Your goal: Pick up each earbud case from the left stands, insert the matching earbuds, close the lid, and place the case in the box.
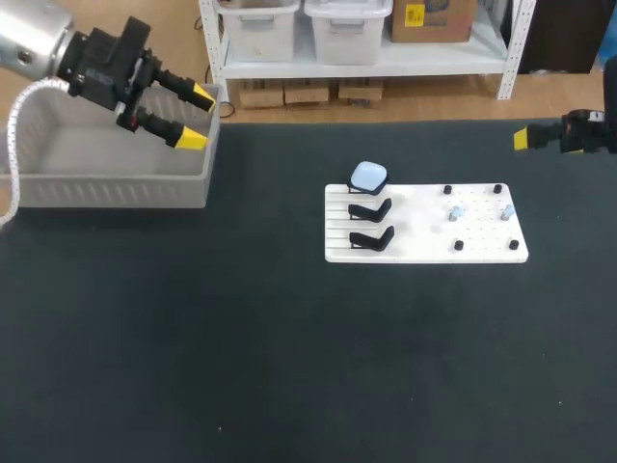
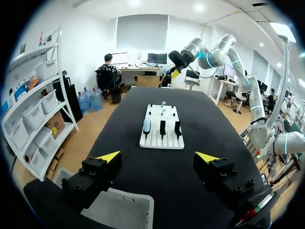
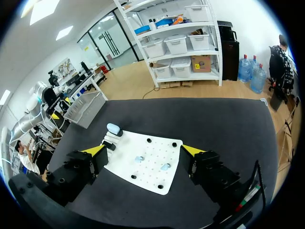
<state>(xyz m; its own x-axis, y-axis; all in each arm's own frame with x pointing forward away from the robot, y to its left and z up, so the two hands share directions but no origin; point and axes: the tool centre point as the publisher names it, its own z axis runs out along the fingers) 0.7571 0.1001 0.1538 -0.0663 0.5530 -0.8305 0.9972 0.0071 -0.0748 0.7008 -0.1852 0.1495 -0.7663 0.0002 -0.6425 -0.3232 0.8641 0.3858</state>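
Note:
A pale blue earbud case (image 1: 367, 176) sits shut on the farthest of three black stands, on the left side of a white board (image 1: 415, 243). The other two stands (image 1: 370, 209) (image 1: 372, 238) are empty. Two small pale earbuds (image 1: 455, 210) (image 1: 504, 207) rest on the board's right half among black pegs. My left gripper (image 1: 198, 118) hangs open and empty over the grey box (image 1: 111, 183), far from the board. My right gripper (image 1: 522, 138) is at the table's far right edge, open and empty. The right wrist view shows the case (image 3: 113, 128) and earbuds (image 3: 139, 158) ahead of its gripper (image 3: 144, 150).
The grey box stands at the back left of the black table, and its corner (image 2: 119, 210) shows under my left gripper (image 2: 158, 157). Ahead of that gripper lie the board (image 2: 162, 141) and the case (image 2: 147, 126).

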